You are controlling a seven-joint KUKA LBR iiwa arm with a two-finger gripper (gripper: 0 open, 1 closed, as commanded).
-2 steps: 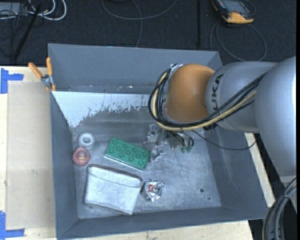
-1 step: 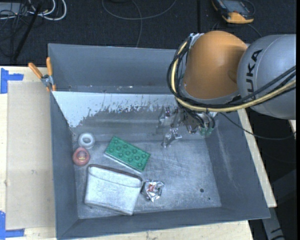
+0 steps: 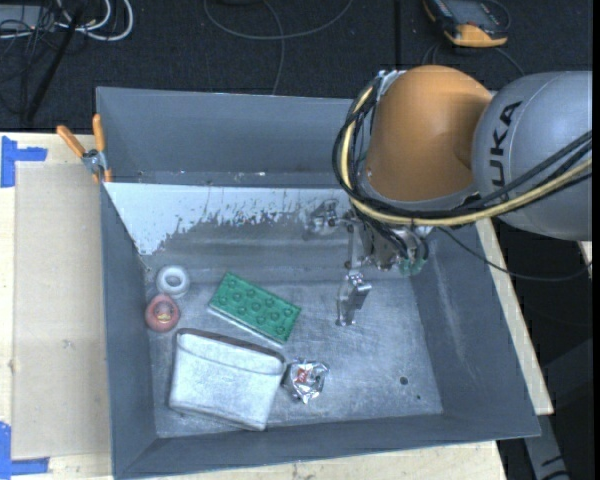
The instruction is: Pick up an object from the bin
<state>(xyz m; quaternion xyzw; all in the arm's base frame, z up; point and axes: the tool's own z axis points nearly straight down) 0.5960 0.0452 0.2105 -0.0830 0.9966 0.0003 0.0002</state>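
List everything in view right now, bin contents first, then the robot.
bin: one, grey metal, centre of view
studded building plate: one, green, flat on the floor left of centre
flat pack: one, silvery white, front left, in front of the plate
crumpled wrapper: one, silver with red, at the pack's right end
white ring: one, white, by the left wall
red ring: one, red, just in front of the white ring
gripper: one, metal, over bare floor right of the plate
wrist cover: one, orange, upper right
arm: one, grey, entering from the right
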